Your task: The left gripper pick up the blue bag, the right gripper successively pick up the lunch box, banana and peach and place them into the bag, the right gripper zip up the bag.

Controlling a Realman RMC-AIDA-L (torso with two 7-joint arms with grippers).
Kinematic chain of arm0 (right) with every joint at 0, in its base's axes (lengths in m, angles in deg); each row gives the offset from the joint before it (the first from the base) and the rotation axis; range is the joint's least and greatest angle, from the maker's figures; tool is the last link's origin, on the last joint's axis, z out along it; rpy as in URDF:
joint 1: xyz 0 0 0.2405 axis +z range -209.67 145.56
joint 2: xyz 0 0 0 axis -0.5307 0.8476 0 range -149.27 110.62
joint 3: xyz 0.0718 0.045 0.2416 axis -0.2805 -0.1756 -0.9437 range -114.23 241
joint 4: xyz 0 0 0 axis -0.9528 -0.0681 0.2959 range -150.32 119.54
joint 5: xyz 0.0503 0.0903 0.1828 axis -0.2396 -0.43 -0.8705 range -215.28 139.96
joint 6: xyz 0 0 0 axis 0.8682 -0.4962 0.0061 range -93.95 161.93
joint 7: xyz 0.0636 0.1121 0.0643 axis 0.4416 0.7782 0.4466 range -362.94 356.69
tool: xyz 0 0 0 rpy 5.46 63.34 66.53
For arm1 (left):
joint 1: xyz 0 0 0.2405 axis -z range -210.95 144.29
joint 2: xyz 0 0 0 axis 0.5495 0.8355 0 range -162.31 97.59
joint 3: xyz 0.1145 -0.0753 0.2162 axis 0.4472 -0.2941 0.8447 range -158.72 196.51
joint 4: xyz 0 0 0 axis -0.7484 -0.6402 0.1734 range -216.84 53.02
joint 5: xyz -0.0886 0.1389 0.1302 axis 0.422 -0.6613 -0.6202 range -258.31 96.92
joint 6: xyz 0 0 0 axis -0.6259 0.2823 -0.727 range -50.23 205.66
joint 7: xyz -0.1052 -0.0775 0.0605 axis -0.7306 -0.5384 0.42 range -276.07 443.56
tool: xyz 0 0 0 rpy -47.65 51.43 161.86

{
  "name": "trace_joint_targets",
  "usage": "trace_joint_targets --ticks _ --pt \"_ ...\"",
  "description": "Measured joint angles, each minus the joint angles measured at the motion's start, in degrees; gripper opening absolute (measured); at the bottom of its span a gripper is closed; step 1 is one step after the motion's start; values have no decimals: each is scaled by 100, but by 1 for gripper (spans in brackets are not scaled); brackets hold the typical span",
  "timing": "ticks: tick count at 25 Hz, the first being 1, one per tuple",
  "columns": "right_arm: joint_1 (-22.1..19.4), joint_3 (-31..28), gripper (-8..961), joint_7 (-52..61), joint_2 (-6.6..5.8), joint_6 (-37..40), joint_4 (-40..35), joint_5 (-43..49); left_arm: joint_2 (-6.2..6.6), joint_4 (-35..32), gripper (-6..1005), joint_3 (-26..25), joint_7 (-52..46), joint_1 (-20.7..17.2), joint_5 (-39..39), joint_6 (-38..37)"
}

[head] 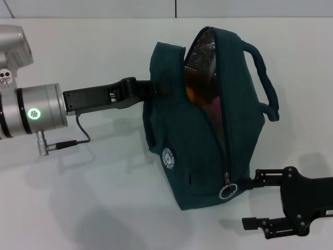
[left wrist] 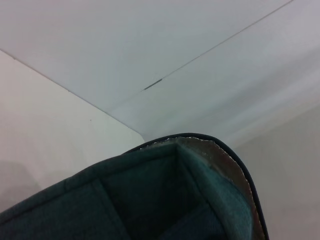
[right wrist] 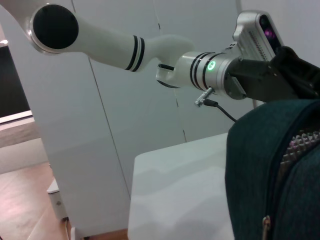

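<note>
Teal fabric blue bag, foil-lined.

Teal-blue bag upright w/ zip part-open, orange/pink contents showing.

The white table stands before a pale wall made of panels with thin dark seams. Beside the table, a brown wooden floor shows.
</note>
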Motion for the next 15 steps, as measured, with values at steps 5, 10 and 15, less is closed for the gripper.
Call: trace_joint_targets --ticks 5,10,15 --pt "3 -3 713 -2 7 -45 4 -28 0 0 53 1 0 -17 2 0" --pt "47 -1 710 -1 17 -49 61 -32 0 0 53 -1 0 -16 2 0" --pt "255 -2 706 -74 29 -50 393 -32 0 0 53 5 -3 -3 2 0"
